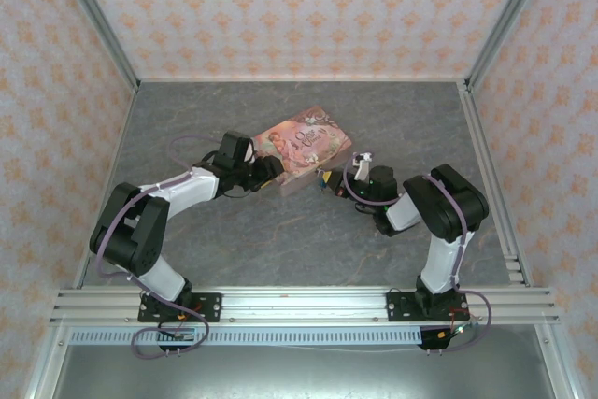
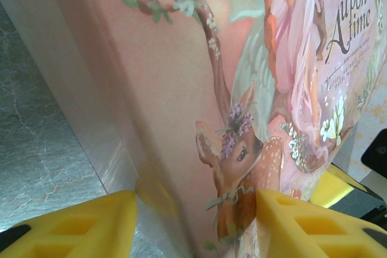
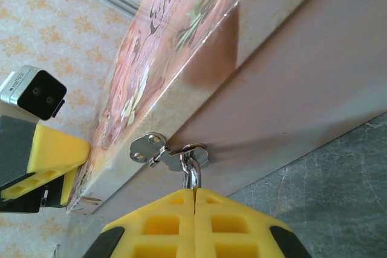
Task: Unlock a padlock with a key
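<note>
On the worktop (image 1: 280, 249) the pink box (image 1: 301, 142) seems clamped by the left end effector (image 2: 196, 203), while the right end effector (image 3: 193, 193), pressed together, is by the padlock (image 3: 192, 173) at the box's hasp (image 3: 148, 148), which we judge light, rigid, slippery, best gripped by its body.

Both arms reach inward toward each other. The left gripper (image 1: 270, 173) has its jaws apart. The right gripper (image 3: 195, 196) has its jaws pressed together.
</note>
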